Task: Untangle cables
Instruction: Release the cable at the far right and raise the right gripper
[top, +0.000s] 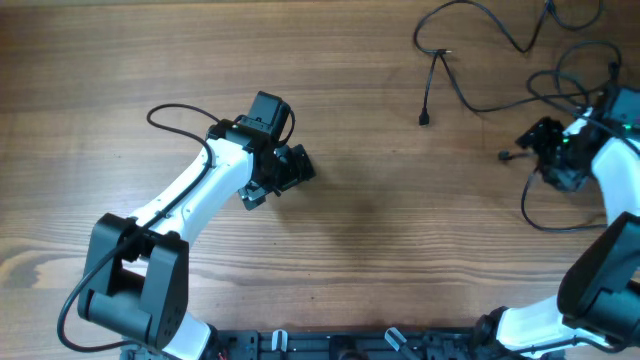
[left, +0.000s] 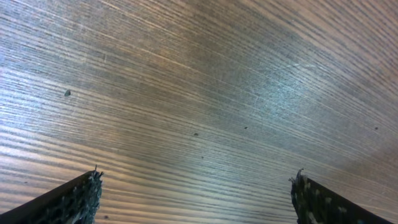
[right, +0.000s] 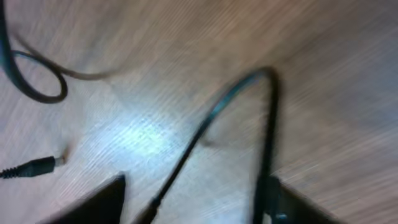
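1. Right gripper (right: 193, 183): jaws apart, nothing clamped; wrist view is blurred. A cable loop (right: 242, 84) arches just ahead, and its two legs run back toward the two fingers, so the strand sits straddled between them.
2. Beside it, left in the wrist view, a loose plug end (right: 37, 167) lies on the table (right: 348, 74).
3. The other cables (top: 478, 107) sprawl beyond, over the table's far-right part.
4. Left gripper (top: 295, 170): jaws wide over bare wood, well apart from every strand. Judgement: the right arm is nearer, so the next grab is its job.
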